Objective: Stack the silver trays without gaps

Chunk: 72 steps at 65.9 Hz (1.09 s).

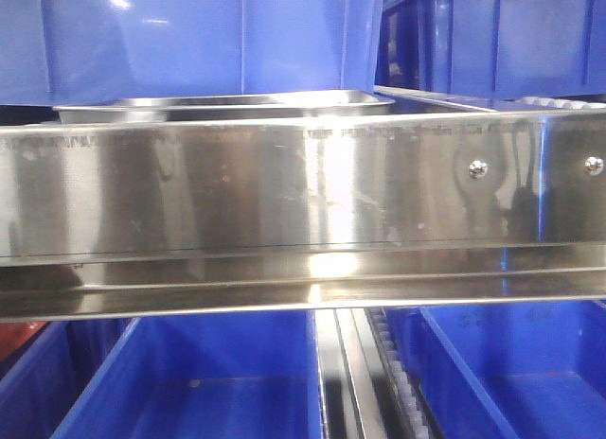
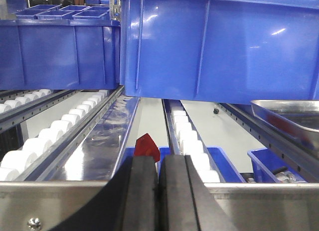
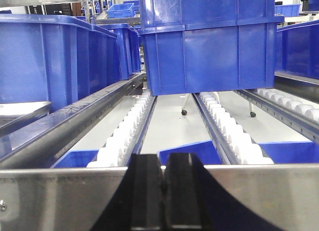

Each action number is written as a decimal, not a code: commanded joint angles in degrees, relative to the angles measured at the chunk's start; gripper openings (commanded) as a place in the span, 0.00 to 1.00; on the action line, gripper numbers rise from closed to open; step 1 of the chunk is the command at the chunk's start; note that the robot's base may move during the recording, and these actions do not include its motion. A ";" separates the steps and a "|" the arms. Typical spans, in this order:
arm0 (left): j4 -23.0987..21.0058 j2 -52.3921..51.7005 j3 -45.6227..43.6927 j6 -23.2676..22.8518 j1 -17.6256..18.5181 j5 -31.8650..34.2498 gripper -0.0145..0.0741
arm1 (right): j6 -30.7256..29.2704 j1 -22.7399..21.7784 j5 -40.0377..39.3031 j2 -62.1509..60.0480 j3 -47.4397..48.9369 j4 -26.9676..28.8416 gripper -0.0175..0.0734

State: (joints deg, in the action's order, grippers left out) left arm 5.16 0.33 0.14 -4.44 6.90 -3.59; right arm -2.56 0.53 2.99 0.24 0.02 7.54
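Note:
One silver tray (image 1: 227, 103) sits on the roller shelf just behind the long steel rail, under a blue bin. In the left wrist view the same silver tray (image 2: 289, 114) shows at the right edge, ahead and to the right of my left gripper (image 2: 158, 159). That gripper is shut with nothing between its black fingers (image 2: 142, 191) and hovers over the front rail. The tray's rim (image 3: 20, 111) appears at the far left of the right wrist view. My right gripper (image 3: 163, 159) is also shut and empty, low at the rail, to the right of the tray.
The steel shelf rail (image 1: 303, 202) with screws runs across the front. Large blue bins (image 2: 214, 47) (image 3: 209, 52) stand on the roller tracks (image 2: 40, 136) behind. More blue bins (image 1: 208, 382) lie on the level below. A small red piece (image 2: 147, 145) shows just past the left fingertips.

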 commanded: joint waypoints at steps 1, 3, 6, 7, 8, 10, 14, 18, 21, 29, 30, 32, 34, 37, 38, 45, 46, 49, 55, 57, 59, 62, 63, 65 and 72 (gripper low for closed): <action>-0.26 -0.33 -0.14 -0.08 0.39 1.50 0.15 | 0.01 0.10 -1.55 -0.24 -0.02 -0.32 0.13; -0.26 -0.33 -0.14 -0.08 0.39 1.50 0.15 | 0.01 0.10 -1.55 -0.24 -0.02 -0.32 0.13; -0.26 -0.33 -0.14 -0.08 0.39 1.50 0.15 | 0.01 0.10 -1.55 -0.24 -0.02 -0.32 0.13; -0.26 -0.33 -0.14 -0.08 0.39 1.50 0.15 | 0.01 0.10 -1.55 -0.24 -0.02 -0.32 0.13; -0.26 -0.33 -0.14 -0.08 0.39 1.50 0.15 | 0.01 0.10 -1.55 -0.24 -0.02 -0.32 0.13; -0.26 -0.33 -0.14 -0.08 0.39 1.50 0.15 | 0.01 0.10 -1.55 -0.24 -0.02 -0.32 0.13; -0.26 -0.33 -0.14 -0.08 0.39 1.50 0.15 | 0.01 0.10 -1.55 -0.24 -0.02 -0.32 0.13; -0.26 -0.33 -0.14 -0.08 0.39 1.50 0.15 | 0.01 0.10 -1.55 -0.24 -0.02 -0.32 0.13; -0.26 -0.33 -0.14 -0.08 0.39 1.50 0.15 | 0.01 0.10 -1.55 -0.24 -0.02 -0.32 0.13; -0.26 -0.33 -0.14 -0.08 0.39 1.50 0.15 | 0.01 0.10 -1.55 -0.24 -0.02 -0.32 0.13; -0.26 -0.33 -0.14 -0.08 0.39 1.50 0.15 | 0.01 0.10 -1.55 -0.24 -0.02 -0.32 0.13; -0.26 -0.33 -0.14 -0.08 0.39 1.50 0.15 | 0.01 0.10 -1.55 -0.24 -0.02 -0.32 0.13; -0.26 -0.33 -0.14 -0.08 0.39 1.50 0.15 | 0.01 0.10 -1.55 -0.24 -0.02 -0.32 0.13; -0.26 -0.33 -0.14 -0.08 0.39 1.50 0.15 | 0.01 0.10 -1.72 -0.24 -0.02 -0.31 0.13; -0.21 -0.33 -0.14 -0.08 0.39 1.64 0.15 | 0.01 0.10 -1.85 -0.24 -0.02 -0.31 0.13; -0.21 -0.33 -0.14 -0.08 0.39 1.64 0.15 | 0.01 0.10 -4.51 -0.24 -0.02 -0.31 0.13; -0.21 -0.33 -0.14 -0.08 0.39 1.95 0.15 | 0.01 0.10 -4.95 -0.24 -0.02 -0.31 0.13; -0.21 -0.33 -0.14 -0.08 0.39 3.98 0.15 | 0.01 0.10 -6.71 -0.24 -0.02 -0.31 0.13; -2.54 -0.33 -0.14 -1.86 0.39 10.09 0.15 | 0.01 0.10 -11.74 -0.24 -0.02 -0.31 0.13; -5.16 -0.33 -0.14 -3.83 0.39 10.67 0.15 | 0.01 0.10 -13.27 -0.24 -0.02 -0.31 0.13; -6.99 -0.33 -0.87 -4.00 0.39 10.67 0.15 | 0.01 0.10 -14.65 -0.24 -0.02 -0.31 0.13; -7.45 -0.33 -2.74 -4.00 0.39 10.48 0.15 | 0.01 0.10 -16.74 -0.24 -0.02 -0.31 0.13; -7.21 -0.33 -3.42 -3.78 0.39 10.21 0.15 | 0.01 0.10 -17.01 -0.24 -0.02 -0.31 0.13; -6.48 -0.33 -5.49 -3.21 0.39 8.84 0.15 | 0.11 0.10 -17.04 -0.24 -0.02 -0.31 0.13; -1.93 -0.33 -14.31 -3.18 0.39 -3.57 0.15 | 1.61 0.15 -9.85 -0.24 6.24 -0.31 0.13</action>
State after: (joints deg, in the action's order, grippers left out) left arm 1.03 0.23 -8.51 -7.44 6.90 -1.35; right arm -1.69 0.53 -9.34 0.24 2.00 7.45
